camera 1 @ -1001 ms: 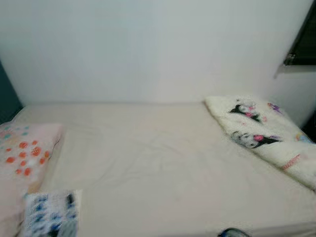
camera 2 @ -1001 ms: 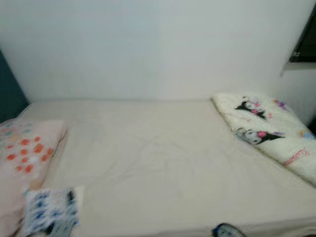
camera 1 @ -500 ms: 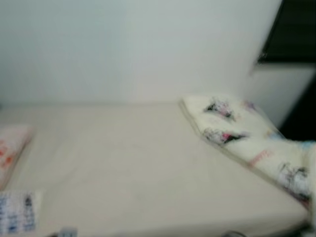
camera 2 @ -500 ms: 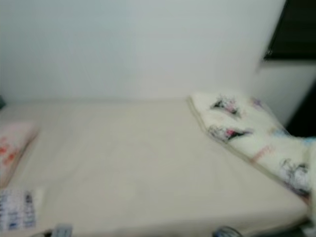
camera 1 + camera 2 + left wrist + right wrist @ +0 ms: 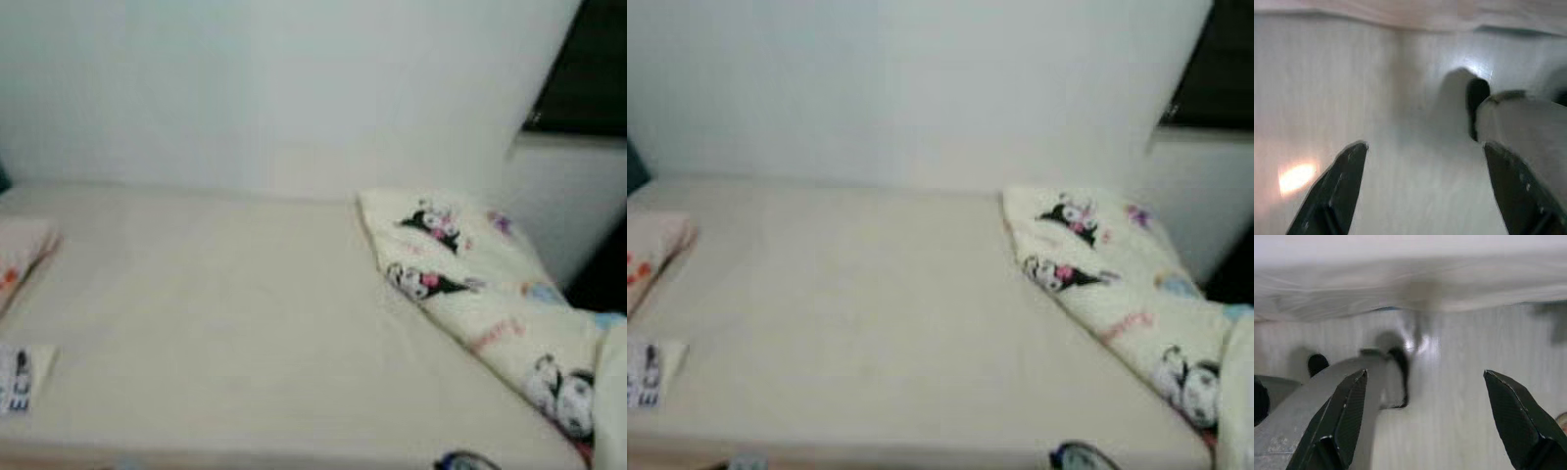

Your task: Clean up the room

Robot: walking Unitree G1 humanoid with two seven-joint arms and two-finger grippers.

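Observation:
A bed with a cream sheet (image 5: pixel 235 323) lies before me against a white wall. A white blanket with cartoon characters (image 5: pixel 470 294) is bunched along the bed's right side. At the left edge lie a pink pillow with orange dots (image 5: pixel 20 257) and a small blue-and-white printed cloth (image 5: pixel 18 377). My left gripper (image 5: pixel 1425 191) hangs open over pale glossy floor, with the robot's grey foot (image 5: pixel 1528 132) beside it. My right gripper (image 5: pixel 1425 421) is open too, above the same floor near the hanging bed sheet (image 5: pixel 1410 279).
A dark window (image 5: pixel 588 78) sits at the upper right above a white ledge. A dark round object (image 5: pixel 1080 456) peeks in at the bottom edge of the head views. The bed's near edge runs along the bottom of the picture.
The camera has swung right: pillow and printed cloth slid toward the left edge, and more of the cartoon blanket and window came into view. Nothing on the bed itself moved.

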